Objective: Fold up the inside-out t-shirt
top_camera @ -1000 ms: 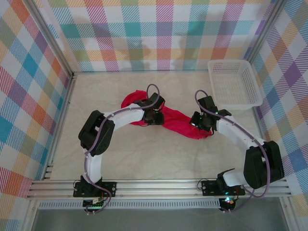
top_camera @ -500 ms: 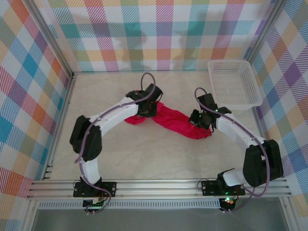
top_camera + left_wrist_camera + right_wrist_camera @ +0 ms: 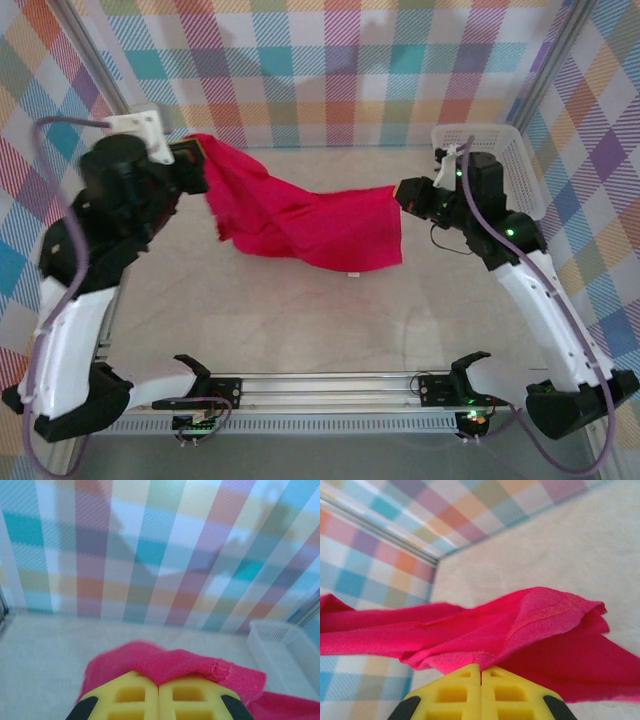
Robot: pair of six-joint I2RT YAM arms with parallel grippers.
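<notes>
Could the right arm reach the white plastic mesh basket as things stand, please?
Probably yes: the basket sits beside it, unobstructed, though the right hand is shut on the bright red cloth t-shirt.

Counting now: one red t-shirt (image 3: pixel 310 220), the single garment. Two arms, so two tools: left tool (image 3: pixel 195 160), right tool (image 3: pixel 405 192). One white basket (image 3: pixel 500 130). One small white tag (image 3: pixel 352 274). One surface (image 3: pixel 300 330).

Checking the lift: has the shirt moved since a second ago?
Yes. The shirt went from bunched mid-table to stretched, left end farther from the basket.
</notes>
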